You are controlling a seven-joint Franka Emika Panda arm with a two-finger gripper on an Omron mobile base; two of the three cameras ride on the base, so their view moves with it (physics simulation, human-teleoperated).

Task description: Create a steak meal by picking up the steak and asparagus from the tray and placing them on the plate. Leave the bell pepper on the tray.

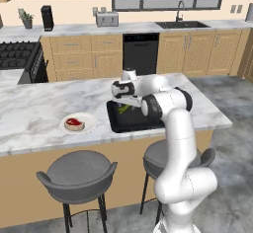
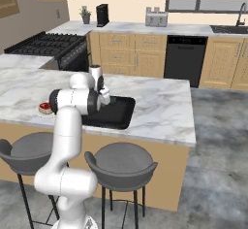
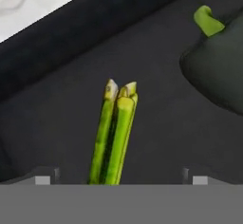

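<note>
The gripper (image 3: 117, 180) is seen spread wide in the hand view, its two dark fingertips (image 3: 43, 176) set far apart at the bottom, and nothing is clamped between them. The asparagus (image 3: 114, 133) is found lying flat on the floor of the tray (image 3: 61, 123), in the gap between the two fingertips and roughly midway between them; whether either tip touches it cannot be told. Its pale cut ends are pointed away from the gripper, toward the tray's raised rim. The bell pepper (image 3: 216, 76), a dark green lump with a bright green stem, is seen on the tray floor to one side of the asparagus, well apart from it and outside the fingertips.

From the left base view the gripper (image 1: 123, 104) is shown lowered over the black tray (image 1: 123, 123), which is set on the marble table (image 1: 39, 113) near its front edge. A sliver of green asparagus (image 1: 123, 109) is glimpsed just under the hand. The steak (image 1: 74, 123) is seen resting on the white plate (image 1: 79, 128), which is placed to the left of the tray, close to the same front edge and clear of the gripper.

In the right base view the tray (image 2: 118, 116) is partly covered by the arm, and the steak (image 2: 45, 107) is seen on the plate just beyond the elbow.
</note>
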